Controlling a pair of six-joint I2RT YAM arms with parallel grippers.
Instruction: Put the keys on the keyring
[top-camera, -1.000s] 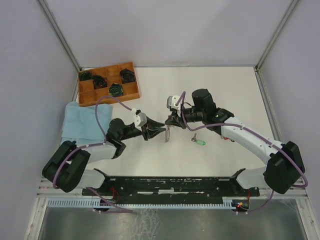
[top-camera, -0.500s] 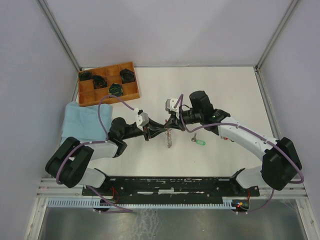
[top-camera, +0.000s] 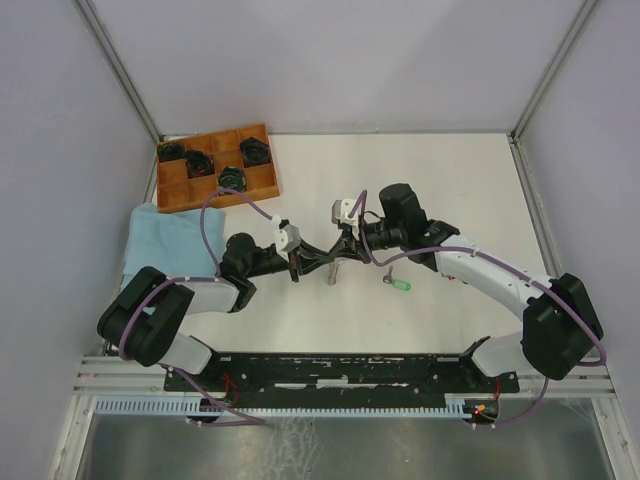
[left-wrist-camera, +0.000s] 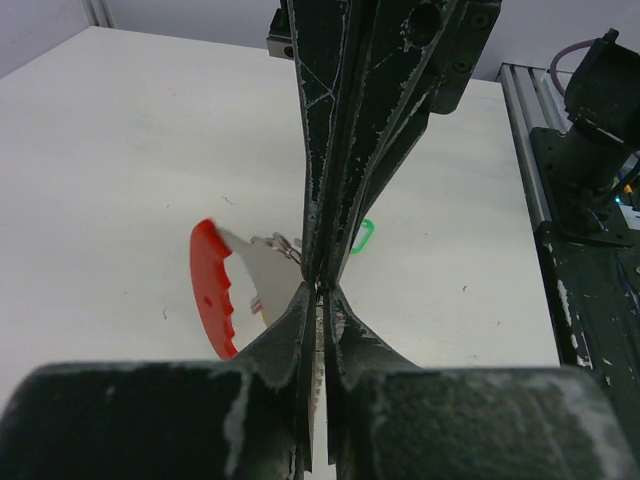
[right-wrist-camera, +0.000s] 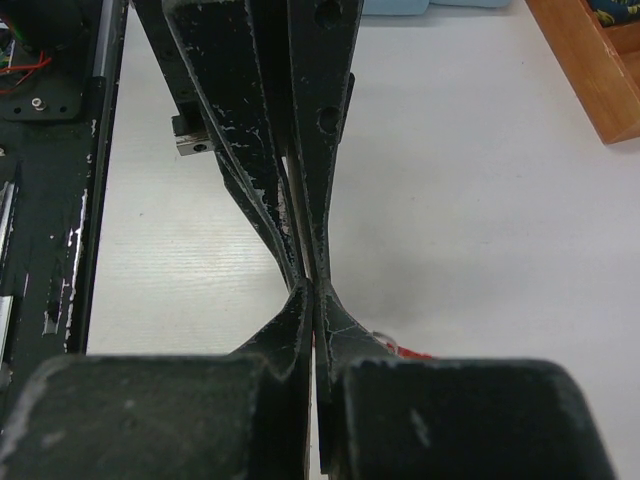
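My left gripper (top-camera: 318, 261) and right gripper (top-camera: 342, 246) meet tip to tip above the middle of the table. In the left wrist view the left gripper (left-wrist-camera: 320, 290) is shut on a thin toothed key blade (left-wrist-camera: 318, 362). The red strap (left-wrist-camera: 208, 290) of the keyring hangs just left of the tips. In the right wrist view the right gripper (right-wrist-camera: 313, 288) is shut, with a bit of metal ring (right-wrist-camera: 385, 338) and red strap (right-wrist-camera: 412, 354) showing beside its fingers. A short chain (top-camera: 334, 271) dangles below the tips. A green-headed key (top-camera: 399, 285) lies on the table to the right.
A wooden compartment tray (top-camera: 170, 195) with dark round coils (top-camera: 231, 180) stands at the back left. A light blue cloth (top-camera: 160, 245) lies in front of it. The black base rail (top-camera: 350, 365) runs along the near edge.
The left gripper has just closed and the right stays shut, still tip to tip. The left arm has edged slightly right and the right wrist slightly left. The hanging chain has swung down and back up.
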